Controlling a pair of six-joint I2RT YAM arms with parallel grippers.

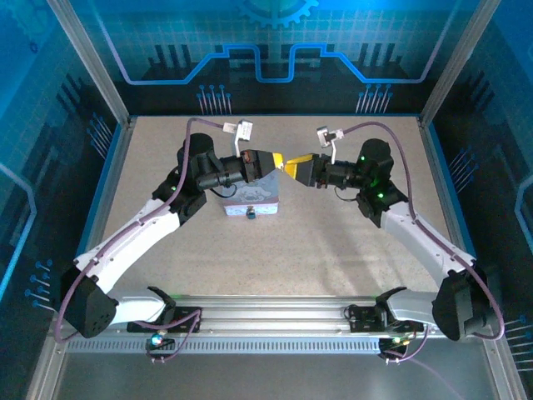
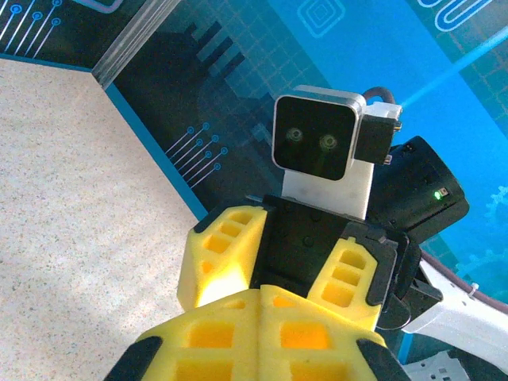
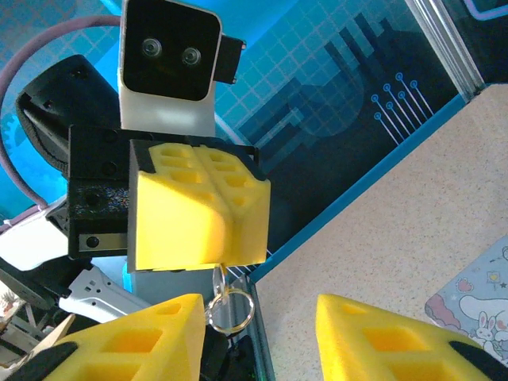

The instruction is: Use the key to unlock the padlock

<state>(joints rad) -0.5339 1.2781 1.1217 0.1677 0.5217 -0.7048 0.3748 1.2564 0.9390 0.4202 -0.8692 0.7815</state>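
In the right wrist view my left gripper (image 3: 225, 255) is shut on the key (image 3: 217, 278). The thin metal key hangs below its yellow pads with a wire ring (image 3: 232, 311) on it. My right gripper (image 3: 262, 341) is open just beneath, and the ring lies by its left finger (image 3: 139, 341). In the top view both grippers, left (image 1: 275, 160) and right (image 1: 296, 168), meet tip to tip above the lavender tin (image 1: 258, 193). The tiny dark padlock (image 1: 250, 214) sits at the tin's near edge. The left wrist view shows the shut left pads (image 2: 262, 302) facing the open right gripper (image 2: 286, 262).
A corner of the tin's cartoon lid (image 3: 476, 305) lies below on the speckled tabletop (image 3: 413, 230). Blue walls and aluminium posts (image 1: 92, 67) close in the table. Speckled tabletop (image 1: 333, 242) stretches in front of the tin and to both sides.
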